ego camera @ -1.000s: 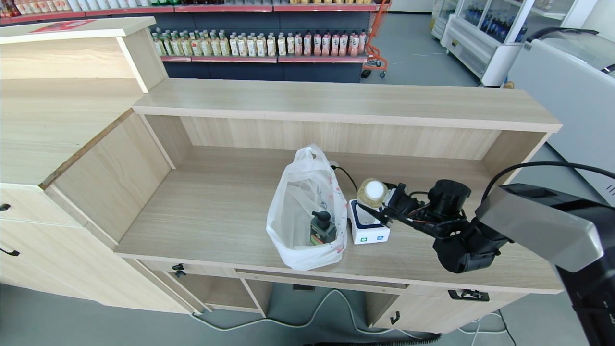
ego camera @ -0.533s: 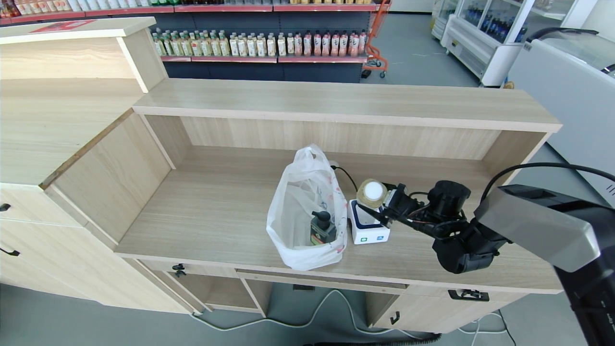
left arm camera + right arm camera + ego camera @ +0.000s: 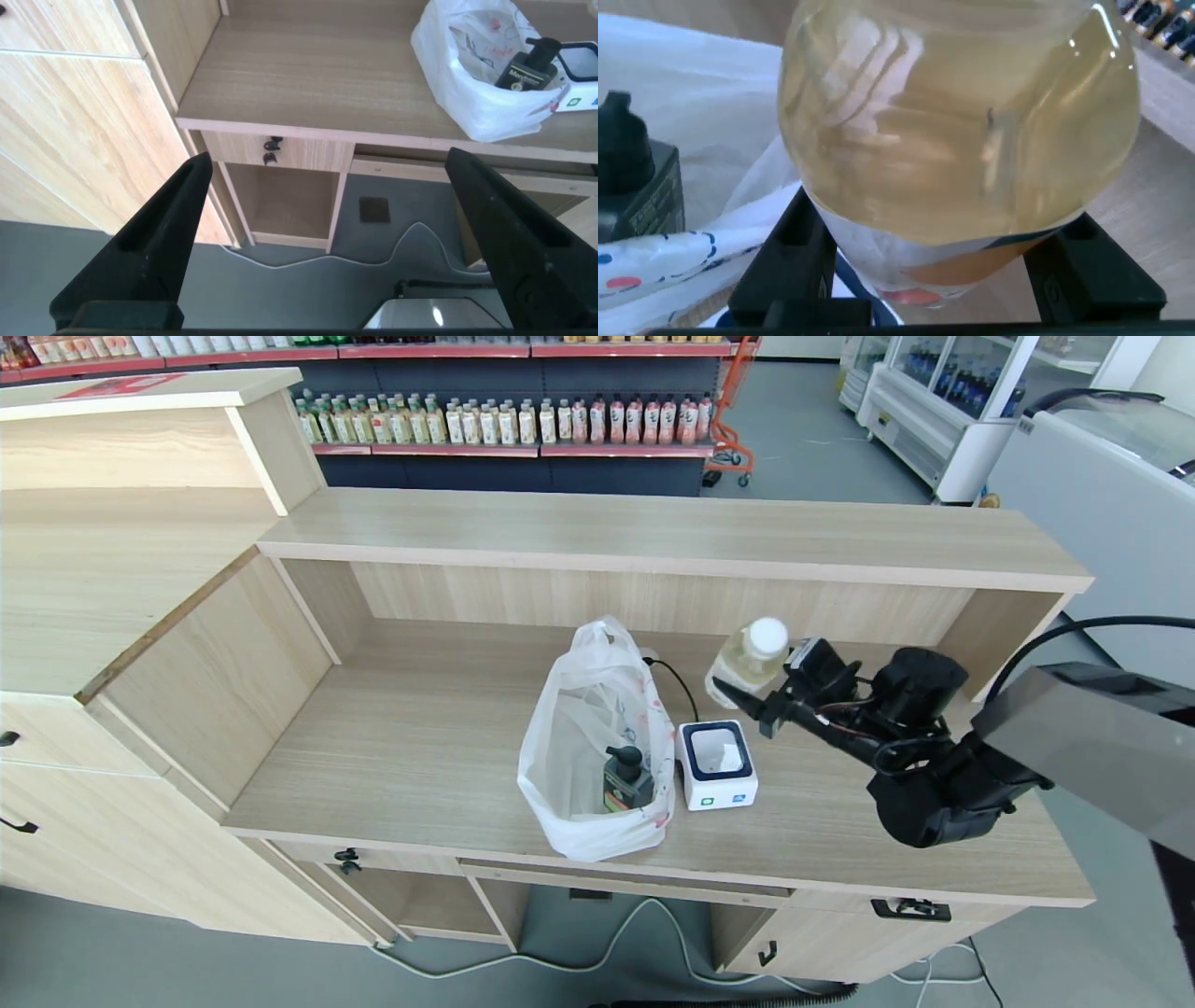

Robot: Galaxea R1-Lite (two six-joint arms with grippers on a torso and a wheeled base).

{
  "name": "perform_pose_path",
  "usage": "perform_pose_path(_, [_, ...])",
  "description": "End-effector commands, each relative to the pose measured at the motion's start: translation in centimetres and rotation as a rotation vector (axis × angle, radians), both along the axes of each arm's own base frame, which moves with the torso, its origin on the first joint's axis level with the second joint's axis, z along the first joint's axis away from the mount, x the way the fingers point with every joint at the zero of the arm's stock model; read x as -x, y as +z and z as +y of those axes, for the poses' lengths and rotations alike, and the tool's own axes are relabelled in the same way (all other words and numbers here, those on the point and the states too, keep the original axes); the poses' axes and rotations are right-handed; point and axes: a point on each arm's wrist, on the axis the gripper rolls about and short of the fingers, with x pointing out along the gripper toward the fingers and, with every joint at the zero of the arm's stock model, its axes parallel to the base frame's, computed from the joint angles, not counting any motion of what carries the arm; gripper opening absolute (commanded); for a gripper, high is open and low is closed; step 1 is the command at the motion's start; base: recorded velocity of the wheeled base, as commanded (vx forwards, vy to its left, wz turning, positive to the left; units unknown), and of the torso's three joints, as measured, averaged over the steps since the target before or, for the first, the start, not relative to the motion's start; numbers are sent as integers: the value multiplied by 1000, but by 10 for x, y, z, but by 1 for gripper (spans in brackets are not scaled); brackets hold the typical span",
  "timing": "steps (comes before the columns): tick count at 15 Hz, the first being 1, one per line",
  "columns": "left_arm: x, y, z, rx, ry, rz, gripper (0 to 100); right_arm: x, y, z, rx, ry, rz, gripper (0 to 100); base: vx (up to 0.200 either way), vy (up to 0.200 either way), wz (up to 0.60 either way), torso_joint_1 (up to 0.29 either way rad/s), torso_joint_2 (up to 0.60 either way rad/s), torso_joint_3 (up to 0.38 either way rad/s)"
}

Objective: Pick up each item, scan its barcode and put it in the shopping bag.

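The right gripper [image 3: 750, 683] squeezed 1 yellow bottle [image 3: 752, 653] up in the air, with free room around it, behind 1 white scanner [image 3: 717, 765] that sat beside 1 shopping bag [image 3: 579, 709] holding 1 dark pump bottle [image 3: 625, 782], while the left gripper [image 3: 327, 168] hung spread wide and empty near the counter's [image 3: 420, 728] front edge.

Shopping bag [image 3: 563, 747] gapes open; scanner [image 3: 717, 777] just beside

Black chunky right arm [image 3: 934, 793] showing round joints, grey boxy part [image 3: 1102, 756] shining, black cable [image 3: 1120, 622] curving over it, left gripper fingers [image 3: 149, 243] looking black and pointy
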Motion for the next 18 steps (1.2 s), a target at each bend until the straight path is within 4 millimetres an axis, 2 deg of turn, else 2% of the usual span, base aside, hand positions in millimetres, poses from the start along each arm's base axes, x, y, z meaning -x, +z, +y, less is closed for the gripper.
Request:
perform_pose_path(1, [0, 0, 0, 1, 0, -1, 100, 42, 65, -12, -177, -86, 55, 0, 0, 0, 0, 0, 0, 0])
perform_pose_path(3, [0, 0, 0, -3, 0, -1, 100, 60, 77, -18, -296, -215, 214, 0, 0, 200, 0, 2, 2, -5])
perform_pose_path(4, [0, 0, 0, -1, 0, -1, 100, 61, 80, -19, -354, -259, 276, 0, 0, 200, 0, -17, -2, 7])
perform_pose_path(6, [0, 0, 0, 1, 0, 1, 100, 54, 87, -18, -382, -275, 305, 0, 0, 200, 0, 10, 7, 0])
perform_pose_path(9, [0, 0, 0, -3, 0, -1, 100, 47, 87, -9, -412, -251, 385, 0, 0, 0, 0, 0, 0, 0])
perform_pose_path(12, [0, 0, 0, -4, 0, -1, 100, 35, 64, 8, -401, -232, 476, 0, 0, 0, 0, 0, 0, 0])
perform_pose_path(13, [0, 0, 0, -6, 0, -1, 100, 25, 45, 16, -383, -227, 510, 0, 0, 0, 0, 0, 0, 0])
perform_pose_path(14, [0, 0, 0, -6, 0, -1, 100, 17, 36, 21, -375, -219, 524, 0, 0, 0, 0, 0, 0, 0])
perform_pose_path(15, [0, 0, 0, -6, 0, -1, 100, 13, 33, 25, -373, -209, 530, 0, 0, 0, 0, 0, 0, 0])
perform_pose_path(16, [0, 0, 0, -6, 0, -1, 100, 3, 19, 34, -355, -170, 553, 0, 0, 0, 0, 0, 0, 0])
perform_pose_path(18, [0, 0, 0, -6, 0, -1, 100, -2, 9, 48, -328, -112, 581, 0, 0, 0, 0, 0, 0, 0])
